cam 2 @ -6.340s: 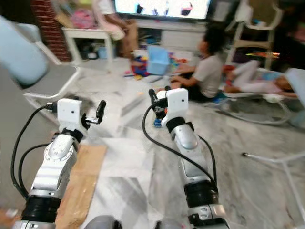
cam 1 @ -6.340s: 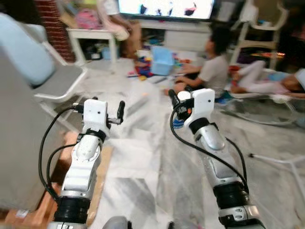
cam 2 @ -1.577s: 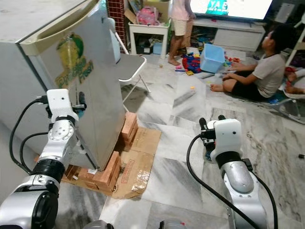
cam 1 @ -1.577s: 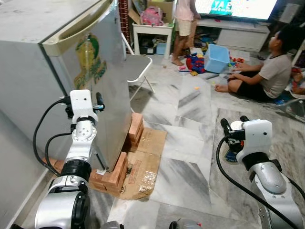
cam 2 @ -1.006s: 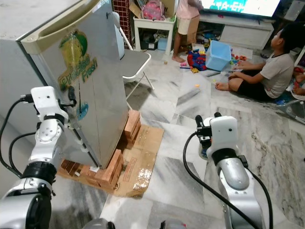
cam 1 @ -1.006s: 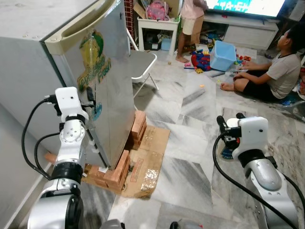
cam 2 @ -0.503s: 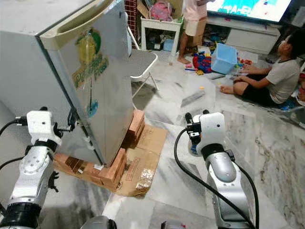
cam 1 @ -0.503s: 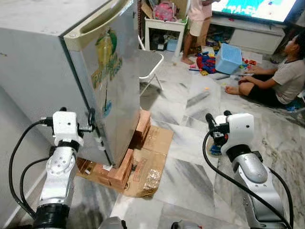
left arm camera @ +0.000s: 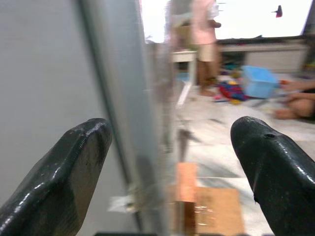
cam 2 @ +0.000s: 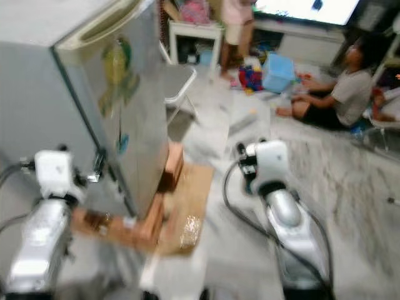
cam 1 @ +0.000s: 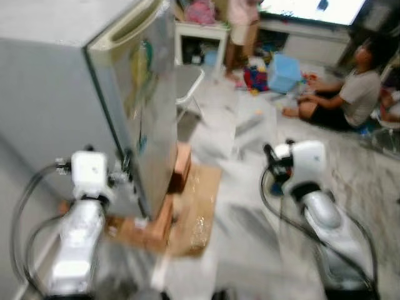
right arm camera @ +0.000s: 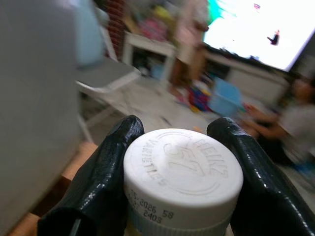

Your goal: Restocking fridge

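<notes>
Marble floor runs through a blurred living room in the left eye view, with a television bright at the upper right, a seated person just below it and another person standing at the top centre. A grey fridge fills the upper left, upright on bricks over a sheet of cardboard, its door shut and facing the right of the frame. The left gripper is raised at the lower left, forearm rising from the bottom edge, its fingers right at the door's near edge. The right arm reaches up from the lower right, bent at the elbow, with the right gripper at centre right, well apart from the fridge.

Seen from the right eye, the layout is the same, with a folding chair behind the fridge and a blue bin near the seated person.

Along the left wrist, the two black fingers stand wide apart with nothing between them; the fridge's door edge runs vertically between and beyond them.

Along the right wrist, the fingers are clamped on either side of a bottle with a white ribbed cap. The cap faces the camera, and the long axis of the bottle runs down, across the fingers; its body is hidden behind the cap.
</notes>
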Available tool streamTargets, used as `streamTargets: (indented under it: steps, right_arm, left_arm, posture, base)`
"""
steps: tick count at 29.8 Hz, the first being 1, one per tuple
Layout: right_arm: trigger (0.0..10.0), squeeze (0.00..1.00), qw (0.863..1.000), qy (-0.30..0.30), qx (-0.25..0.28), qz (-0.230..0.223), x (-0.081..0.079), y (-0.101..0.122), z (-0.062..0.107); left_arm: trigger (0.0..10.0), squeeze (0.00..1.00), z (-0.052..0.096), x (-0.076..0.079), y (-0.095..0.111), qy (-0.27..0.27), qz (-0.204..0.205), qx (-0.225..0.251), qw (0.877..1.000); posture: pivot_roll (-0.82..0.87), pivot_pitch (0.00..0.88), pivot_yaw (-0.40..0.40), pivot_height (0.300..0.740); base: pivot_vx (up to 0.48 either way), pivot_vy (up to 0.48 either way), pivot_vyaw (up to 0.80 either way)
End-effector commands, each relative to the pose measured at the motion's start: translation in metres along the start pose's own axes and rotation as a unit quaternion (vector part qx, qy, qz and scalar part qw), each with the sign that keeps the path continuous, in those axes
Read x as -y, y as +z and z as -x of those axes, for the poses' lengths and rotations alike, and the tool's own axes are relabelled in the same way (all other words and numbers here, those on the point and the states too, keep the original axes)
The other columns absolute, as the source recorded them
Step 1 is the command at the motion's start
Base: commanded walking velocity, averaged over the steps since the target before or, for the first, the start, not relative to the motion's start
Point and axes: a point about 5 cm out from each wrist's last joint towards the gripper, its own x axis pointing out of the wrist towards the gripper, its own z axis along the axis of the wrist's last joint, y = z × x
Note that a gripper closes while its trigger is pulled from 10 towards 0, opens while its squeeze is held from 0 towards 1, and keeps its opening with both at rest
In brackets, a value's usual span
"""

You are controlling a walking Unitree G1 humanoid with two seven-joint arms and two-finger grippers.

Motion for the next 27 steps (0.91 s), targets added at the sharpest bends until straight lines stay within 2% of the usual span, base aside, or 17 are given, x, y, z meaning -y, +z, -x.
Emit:
streamTargets:
  steps: [1,6,12,14,21,27]
  right_arm:
    - [10.0,0.00,1.000,0.004,0.024,0.002,-0.003,0.009,-0.002]
    - [10.0,0.00,1.000,0.008,0.027,-0.002,-0.006,0.009,-0.003]
    - [10.0,0.00,0.999,0.014,0.031,-0.003,-0.009,0.009,-0.003]
    - [10.0,0.00,0.999,0.016,0.033,-0.001,-0.009,0.010,-0.001]
    - [10.0,0.00,0.999,0.009,0.031,0.008,-0.004,0.010,0.004]
    - [10.0,0.00,0.999,0.009,0.032,0.008,-0.005,0.011,0.005]
  left_arm:
    - [10.0,0.00,0.002,-0.003,0.003,-0.004,-0.003,-0.001,1.000]
    - [10.0,0.00,0.001,-0.001,0.005,0.001,0.001,0.002,1.000]
    - [10.0,0.00,-0.015,0.002,0.009,0.020,0.011,0.005,1.000]
    - [10.0,0.00,-0.026,-0.001,0.013,0.037,0.006,0.012,0.999]
    - [10.0,0.00,-0.045,-0.012,0.017,0.065,0.005,0.017,0.998]
    - [10.0,0.00,-0.073,-0.010,0.019,0.080,0.011,0.020,0.997]
  posture:
    - [0.02,0.000,-0.041,0.740]
    - [0.02,0.000,-0.039,0.740]
    - [0.01,0.000,-0.033,0.740]
    - [-0.01,0.000,-0.028,0.740]
    - [-0.03,0.000,-0.015,0.740]
    - [-0.03,0.000,-0.015,0.740]
  base:
    - [0.000,0.000,-0.58]
    - [0.000,0.000,-0.60]
    - [0.000,0.000,0.00]
    - [0.000,0.000,0.00]
    - [0.000,0.000,0.00]
    - [0.000,0.000,0.00]
